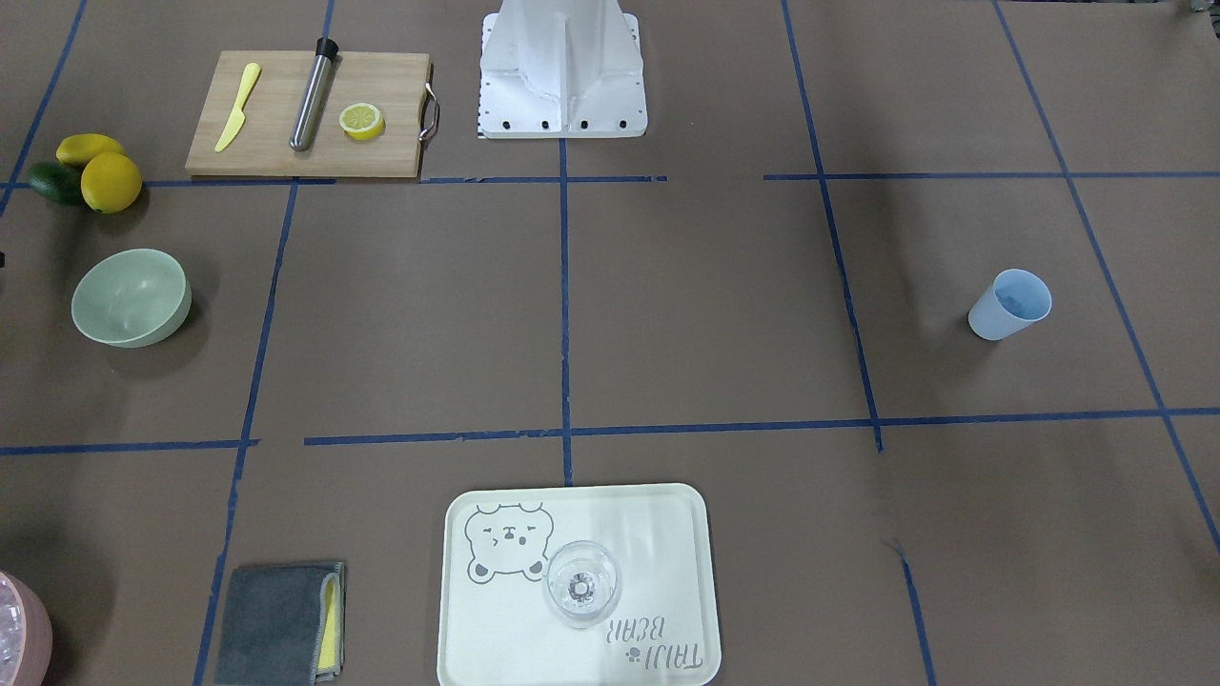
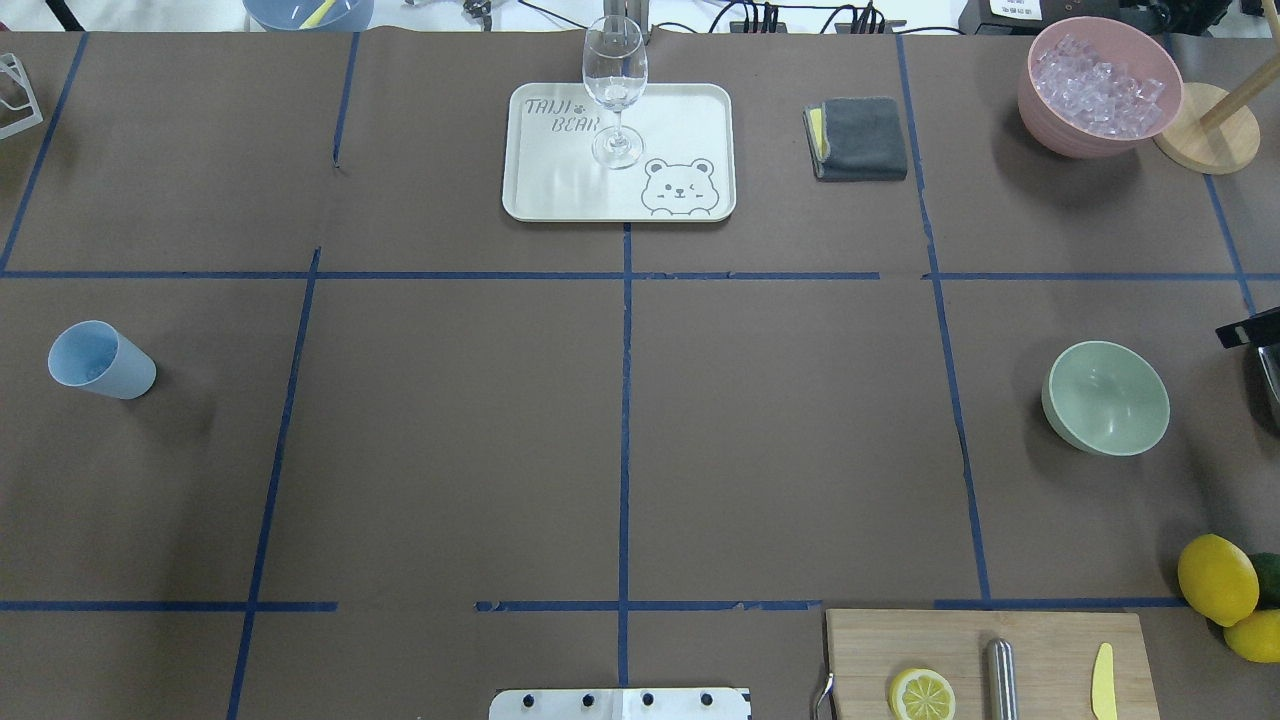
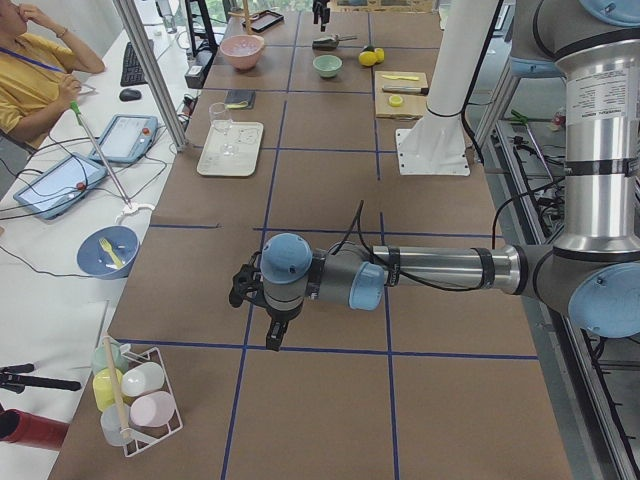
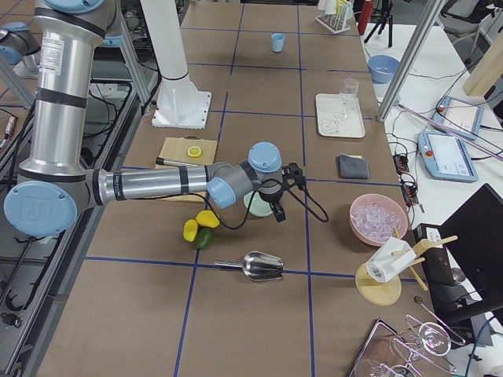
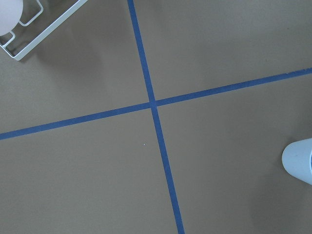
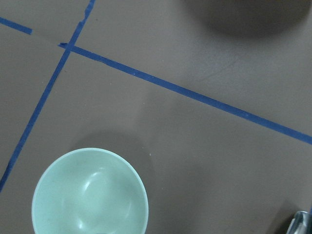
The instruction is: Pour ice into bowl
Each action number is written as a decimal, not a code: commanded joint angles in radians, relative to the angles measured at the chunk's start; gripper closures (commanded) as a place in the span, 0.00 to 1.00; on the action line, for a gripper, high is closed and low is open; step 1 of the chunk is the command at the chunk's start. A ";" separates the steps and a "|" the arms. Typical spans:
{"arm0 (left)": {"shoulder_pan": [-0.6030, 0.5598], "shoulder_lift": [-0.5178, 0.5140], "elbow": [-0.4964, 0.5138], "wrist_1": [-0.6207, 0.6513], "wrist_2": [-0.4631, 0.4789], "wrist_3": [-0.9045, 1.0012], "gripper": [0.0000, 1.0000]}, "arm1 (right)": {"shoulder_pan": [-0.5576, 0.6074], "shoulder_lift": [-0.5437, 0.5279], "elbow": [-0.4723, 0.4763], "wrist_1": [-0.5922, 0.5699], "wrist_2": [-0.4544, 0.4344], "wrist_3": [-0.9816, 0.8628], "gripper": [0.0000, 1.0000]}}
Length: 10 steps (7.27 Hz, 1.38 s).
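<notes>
The pale green bowl stands empty on the right side of the table, also seen in the front view and the right wrist view. Clear ice cubes fill a pink container at the far right. The light blue cup stands at the far left; it holds no ice. The left gripper hangs above the table near the cup. The right gripper hangs above the table near the bowl. Both are open.
A tray with a wine glass sits at the far middle, a grey cloth beside it. A cutting board holds a lemon half, knife and metal rod. Lemons and a metal scoop lie right of the bowl.
</notes>
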 commanded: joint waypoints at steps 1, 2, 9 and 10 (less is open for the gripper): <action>0.001 0.000 0.002 -0.001 0.000 -0.001 0.00 | -0.133 0.006 -0.009 0.023 -0.088 0.159 0.00; 0.001 0.001 0.002 -0.001 0.000 0.001 0.00 | -0.178 0.008 -0.009 0.023 -0.105 0.180 0.00; 0.001 0.000 0.003 -0.002 0.000 0.001 0.00 | -0.270 0.066 -0.114 0.028 -0.170 0.175 0.30; 0.001 0.001 0.003 -0.001 0.000 0.001 0.00 | -0.269 0.066 -0.130 0.029 -0.170 0.168 0.45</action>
